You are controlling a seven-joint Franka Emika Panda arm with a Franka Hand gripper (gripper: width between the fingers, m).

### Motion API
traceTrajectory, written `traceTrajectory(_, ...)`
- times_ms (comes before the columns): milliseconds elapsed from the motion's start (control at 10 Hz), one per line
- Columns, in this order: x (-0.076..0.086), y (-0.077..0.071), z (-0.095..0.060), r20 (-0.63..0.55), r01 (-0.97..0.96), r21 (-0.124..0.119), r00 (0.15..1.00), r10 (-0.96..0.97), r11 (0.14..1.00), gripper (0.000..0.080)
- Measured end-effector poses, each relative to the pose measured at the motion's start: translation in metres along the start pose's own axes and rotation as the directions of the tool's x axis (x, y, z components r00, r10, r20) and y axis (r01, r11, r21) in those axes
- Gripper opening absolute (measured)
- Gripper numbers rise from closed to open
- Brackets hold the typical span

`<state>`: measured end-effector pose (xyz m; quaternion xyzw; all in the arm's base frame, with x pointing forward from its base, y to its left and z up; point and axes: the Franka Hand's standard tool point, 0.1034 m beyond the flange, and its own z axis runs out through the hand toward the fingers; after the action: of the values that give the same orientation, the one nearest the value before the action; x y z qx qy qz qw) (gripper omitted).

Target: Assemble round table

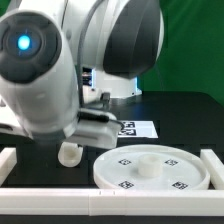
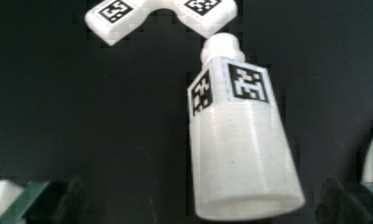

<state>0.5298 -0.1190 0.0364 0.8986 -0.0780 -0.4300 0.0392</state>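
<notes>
Two fingers of the hand stand wide apart astride the leg, gripping nothing; base just beside its tip.

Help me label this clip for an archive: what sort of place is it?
Likely a robotics lab bench: a black tabletop fenced by white border rails, a flat white marker board lying on it, and tagged white plastic parts, a large round rimmed disc and a short cylindrical leg.
</notes>
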Motion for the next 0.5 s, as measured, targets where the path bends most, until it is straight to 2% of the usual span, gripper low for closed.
traceTrajectory(300,0.002,-0.006,0.015,0.027,-0.041,0.004,0.999,0.041,0.999,0.0649)
traceTrajectory(500,0.003,-0.009,0.016,0.019,-0.049,-0.001,0.999,0.049,0.999,0.0649)
